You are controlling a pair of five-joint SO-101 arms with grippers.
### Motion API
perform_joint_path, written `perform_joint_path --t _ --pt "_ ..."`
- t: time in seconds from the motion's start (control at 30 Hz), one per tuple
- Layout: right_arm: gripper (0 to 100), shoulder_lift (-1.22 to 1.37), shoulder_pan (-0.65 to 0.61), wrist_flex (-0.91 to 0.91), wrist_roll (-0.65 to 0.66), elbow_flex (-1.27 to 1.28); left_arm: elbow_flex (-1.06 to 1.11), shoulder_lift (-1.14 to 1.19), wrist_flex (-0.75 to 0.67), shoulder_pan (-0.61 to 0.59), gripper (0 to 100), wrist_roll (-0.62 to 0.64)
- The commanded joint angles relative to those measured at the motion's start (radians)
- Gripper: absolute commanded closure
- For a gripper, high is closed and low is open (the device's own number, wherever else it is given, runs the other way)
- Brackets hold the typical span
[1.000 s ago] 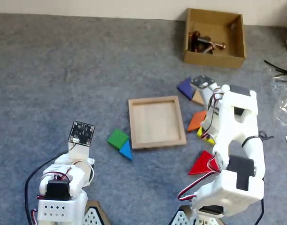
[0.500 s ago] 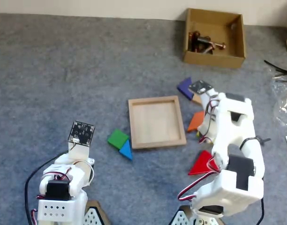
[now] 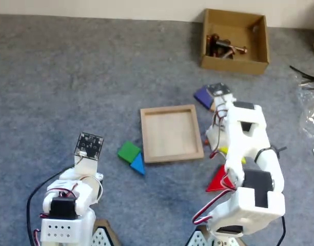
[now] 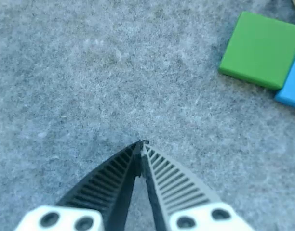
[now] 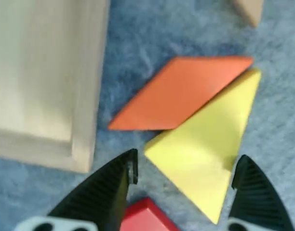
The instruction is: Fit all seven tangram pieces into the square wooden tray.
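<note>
Right gripper (image 5: 186, 159) spread wide, yellow triangle (image 5: 207, 144) between its fingers, short edge touching orange piece (image 5: 179, 91). Left gripper (image 4: 141, 144), lower left, pinched together, well apart.

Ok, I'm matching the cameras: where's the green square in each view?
High: green square left of the tray, touching the blue triangle.
Left wrist: green square ahead of the shut pincer, blue triangle beside it.
Right wrist: faces the tray's other side.
Landmark: the blue triangle.
</note>
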Motion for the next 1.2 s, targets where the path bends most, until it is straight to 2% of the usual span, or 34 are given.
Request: perform_joint_path --t 0.0,0.13,0.37,1.17 --pt "70.0 -0.015 -0.008 -0.082 -0.023 -0.004 0.021 -0.005 0.003 0.024 99 0.008" --pt "70.0 -0.015 -0.008 -0.093 -0.026 -0.002 0.021 -0.005 0.003 0.024 99 0.008" --pt "70.0 -0.015 -0.010 -0.090 -0.127 0.013 0.021 -0.005 0.003 0.024 99 0.008" --pt "70.7 -0.012 -0.027 -0.093 -0.072 0.045 0.021 -0.005 0.003 0.024 99 0.008"
